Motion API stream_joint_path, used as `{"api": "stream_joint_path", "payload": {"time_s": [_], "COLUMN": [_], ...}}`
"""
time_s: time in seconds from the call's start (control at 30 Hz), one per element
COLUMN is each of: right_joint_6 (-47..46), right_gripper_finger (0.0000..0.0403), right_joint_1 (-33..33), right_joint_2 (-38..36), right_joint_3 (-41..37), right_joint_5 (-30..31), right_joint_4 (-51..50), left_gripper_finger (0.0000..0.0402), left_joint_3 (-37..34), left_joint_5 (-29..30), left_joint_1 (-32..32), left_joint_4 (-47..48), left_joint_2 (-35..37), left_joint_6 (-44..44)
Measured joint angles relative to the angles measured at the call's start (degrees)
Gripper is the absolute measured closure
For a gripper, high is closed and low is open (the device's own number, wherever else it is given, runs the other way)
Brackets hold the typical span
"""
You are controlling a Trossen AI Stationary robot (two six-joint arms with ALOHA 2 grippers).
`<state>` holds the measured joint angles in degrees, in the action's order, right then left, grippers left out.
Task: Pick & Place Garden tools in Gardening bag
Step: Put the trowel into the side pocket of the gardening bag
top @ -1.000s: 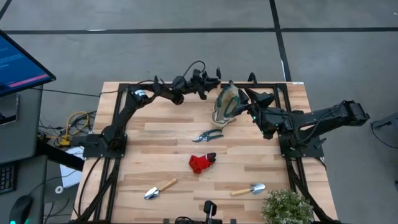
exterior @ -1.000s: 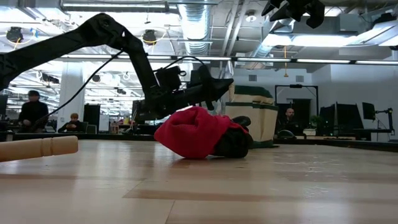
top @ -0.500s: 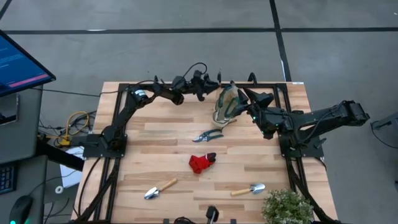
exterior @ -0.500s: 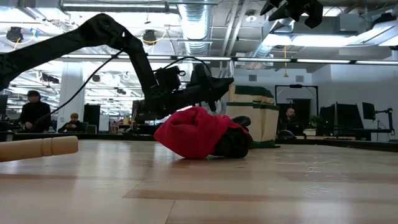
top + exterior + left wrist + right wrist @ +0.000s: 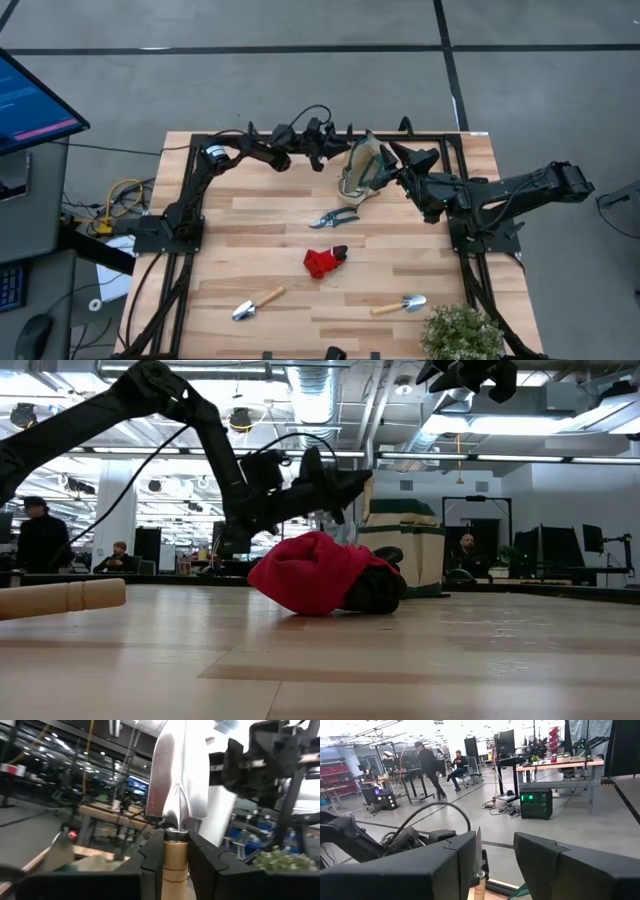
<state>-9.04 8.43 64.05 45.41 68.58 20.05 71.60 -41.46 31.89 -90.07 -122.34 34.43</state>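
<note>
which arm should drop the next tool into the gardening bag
Probably the left. Its gripper is shut on a trowel, held beside the gardening bag at the table's far edge. The right gripper is at the bag's other side, open and holding no tool.

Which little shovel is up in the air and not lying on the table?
The trowel gripped by the left gripper beside the gardening bag. The two others lie flat along the table's front.
</note>
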Motion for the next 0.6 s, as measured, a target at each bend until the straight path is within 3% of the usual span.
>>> {"api": "stream_joint_path", "payload": {"time_s": [0.2,0.6], "right_joint_6": [0.0,0.0], "right_gripper_finger": [0.0275,0.0275], "right_joint_1": [-0.2,-0.2], "right_joint_2": [0.0,0.0], "right_joint_3": [0.0,0.0], "right_joint_5": [0.0,-1.7], "right_joint_4": [0.0,0.1], "left_gripper_finger": [0.0340,0.0338], "left_joint_3": [-3.4,-2.5], "left_joint_5": [4.6,4.8], "left_joint_1": [0.1,-0.1], "left_joint_4": [0.0,0.1], "left_joint_2": [-0.5,-0.5], "left_joint_6": [-4.6,-6.2]}}
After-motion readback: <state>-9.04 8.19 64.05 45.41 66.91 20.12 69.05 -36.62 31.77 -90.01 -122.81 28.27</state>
